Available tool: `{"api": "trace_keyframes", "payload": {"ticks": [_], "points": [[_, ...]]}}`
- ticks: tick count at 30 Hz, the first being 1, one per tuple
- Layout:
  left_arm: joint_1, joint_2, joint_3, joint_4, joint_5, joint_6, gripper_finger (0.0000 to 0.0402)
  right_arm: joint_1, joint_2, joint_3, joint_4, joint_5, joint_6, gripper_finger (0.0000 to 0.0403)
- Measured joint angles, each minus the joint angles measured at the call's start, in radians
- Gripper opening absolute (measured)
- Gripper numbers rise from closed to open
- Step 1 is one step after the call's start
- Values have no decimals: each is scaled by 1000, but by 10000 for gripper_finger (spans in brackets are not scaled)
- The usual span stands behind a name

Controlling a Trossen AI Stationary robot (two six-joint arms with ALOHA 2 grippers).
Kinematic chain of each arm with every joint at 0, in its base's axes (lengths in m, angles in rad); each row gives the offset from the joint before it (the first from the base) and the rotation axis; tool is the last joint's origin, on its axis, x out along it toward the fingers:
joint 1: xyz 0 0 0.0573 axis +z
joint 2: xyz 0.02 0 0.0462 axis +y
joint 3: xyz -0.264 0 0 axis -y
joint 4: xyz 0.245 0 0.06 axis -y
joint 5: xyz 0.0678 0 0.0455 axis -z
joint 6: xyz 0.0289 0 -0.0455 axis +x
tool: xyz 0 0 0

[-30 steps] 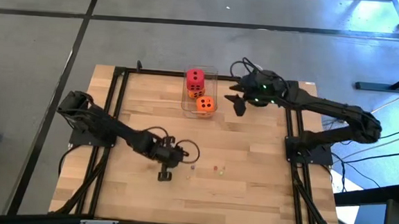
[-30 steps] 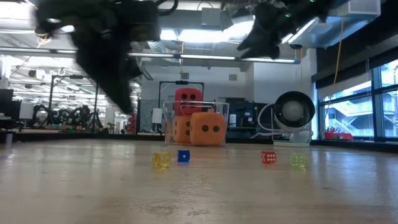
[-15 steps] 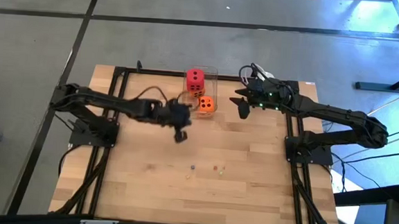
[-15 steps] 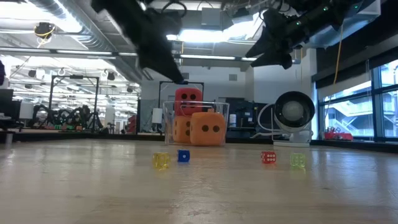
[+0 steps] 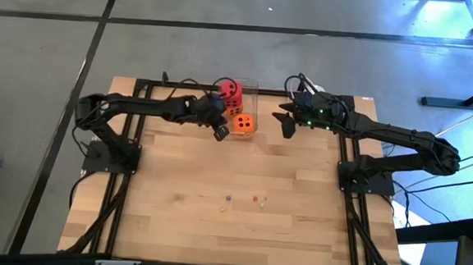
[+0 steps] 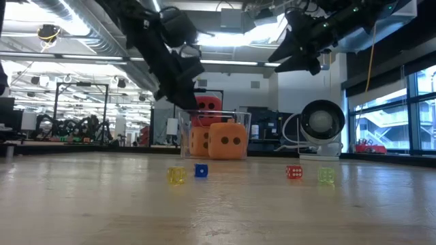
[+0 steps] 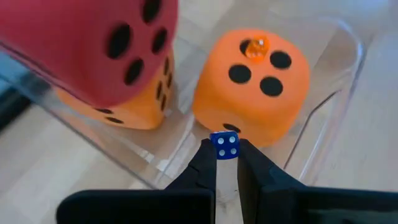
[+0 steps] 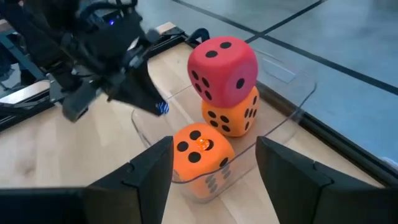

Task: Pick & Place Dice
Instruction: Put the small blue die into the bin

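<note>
A clear container [image 5: 240, 108] stands near the table's far edge. In it a red die [image 5: 230, 89] sits on top of an orange die [image 8: 231, 113]. A second orange die [image 5: 243, 125] stands beside them with a tiny orange die [image 7: 255, 48] on its top. My left gripper [image 7: 224, 163] hovers at the container's left near side, shut on a tiny blue die [image 7: 224, 145]. My right gripper [image 8: 214, 149] is open and hangs in the air to the right of the container. Several tiny dice [image 6: 176, 175] lie on the table's near middle. My left gripper pinches the tiny blue die [image 7: 224, 145] between its two fingertips [image 7: 205, 158], only at their free ends. The fingers slant down from the table's left. The die is lifted clear, just above the container's wall, next to the second orange die.
A tiny yellow die, a blue one [image 6: 201, 170], a red one [image 6: 293, 172] and a green one [image 6: 326, 175] lie in a loose row on the bare wood. A black frame [image 5: 138, 126] runs along the table's left, right and far sides.
My left gripper has swung from the tiny dice on the near middle of the table toward the far edge and upward, and now hangs at the container. My right gripper has shifted slightly. The large dice have not moved.
</note>
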Motion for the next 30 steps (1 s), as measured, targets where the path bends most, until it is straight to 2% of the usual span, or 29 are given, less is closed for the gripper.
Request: {"api": "trace_keyframes", "payload": {"ticks": [8, 17, 30], "points": [[1, 75, 3, 18, 9, 4, 30, 0, 0, 0, 0, 20, 0, 228], [5, 75, -1, 3, 11, 2, 69, 0, 0, 0, 0, 20, -3, 228], [5, 75, -1, 8, 10, 27, 70, 0, 0, 0, 0, 20, -3, 228]]}}
